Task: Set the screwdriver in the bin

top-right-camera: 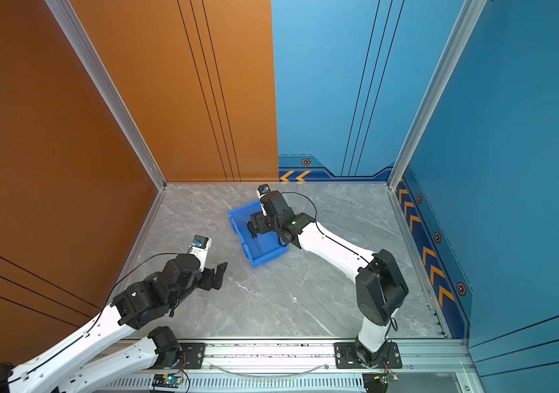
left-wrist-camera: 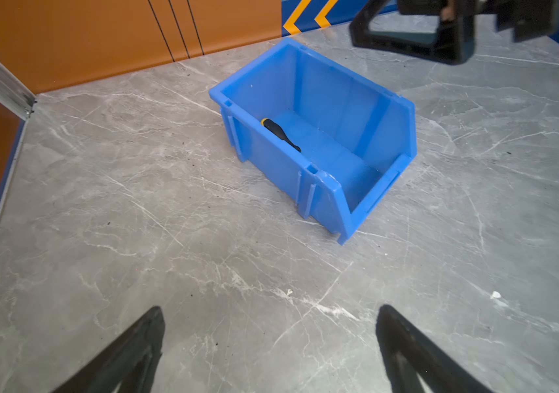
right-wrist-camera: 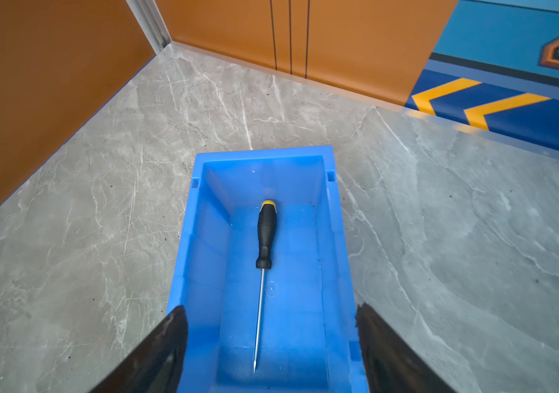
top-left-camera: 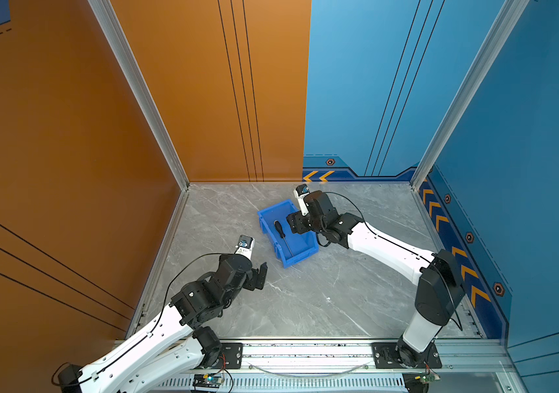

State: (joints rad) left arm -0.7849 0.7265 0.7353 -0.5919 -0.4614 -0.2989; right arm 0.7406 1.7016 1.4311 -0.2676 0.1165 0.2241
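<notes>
Looking down in both top views, we find the screwdriver (top-left-camera: pixel 281 232) lying flat inside the bin (top-left-camera: pixel 276 209), with the right gripper (top-left-camera: pixel 293 224) hovering just over it. Left wrist view: the left gripper (left-wrist-camera: pixel 271 309), spread and empty, sits near-left of the bin. Right wrist view: right jaws spread, holding nothing, so we judge the task done.

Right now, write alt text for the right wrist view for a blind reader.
A screwdriver lies flat inside a blue bin, its yellow-capped handle toward the far wall and tip toward the camera. The right gripper hangs open above the near end, holding nothing, over a grey marble table.
</notes>
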